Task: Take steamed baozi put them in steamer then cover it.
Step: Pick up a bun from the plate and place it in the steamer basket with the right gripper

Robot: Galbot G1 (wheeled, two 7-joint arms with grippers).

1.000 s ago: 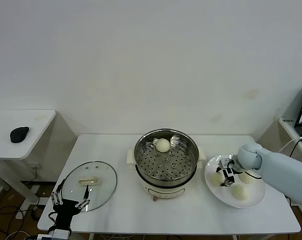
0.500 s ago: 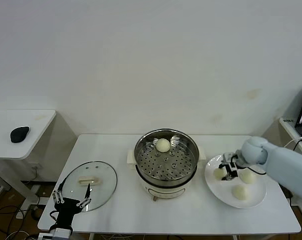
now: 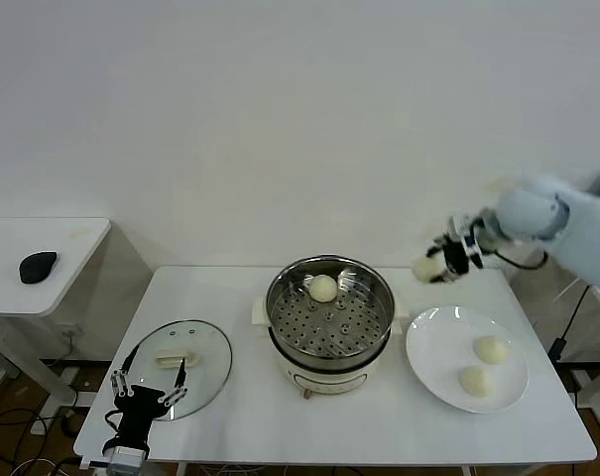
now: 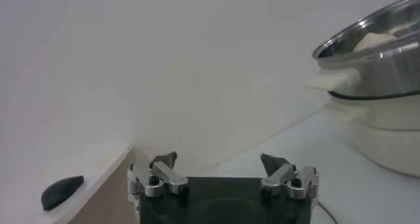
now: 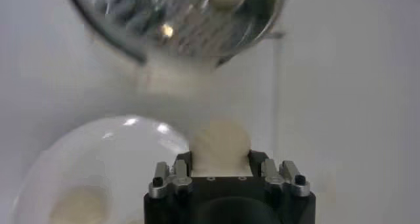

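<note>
A white table (image 3: 399, 426) is standing before a plain white wall, with a smaller side table (image 3: 71, 238) at the robot's left carrying a black mouse (image 3: 38, 265). The right gripper (image 3: 440, 263) is hanging in the air above the table, between the steamer (image 3: 329, 322) and the white plate (image 3: 433, 367), and is clenching one baozi (image 3: 424, 268). One bun (image 3: 323, 288) is lying in the steamer, two (still on the plate) are waiting (image 3: 491, 349). The glass lid (image 3: 205, 372) is lying beside the steamer. The left gripper (image 3: 146, 399), spread wide and grasping nothing, is resting near the lid.
</note>
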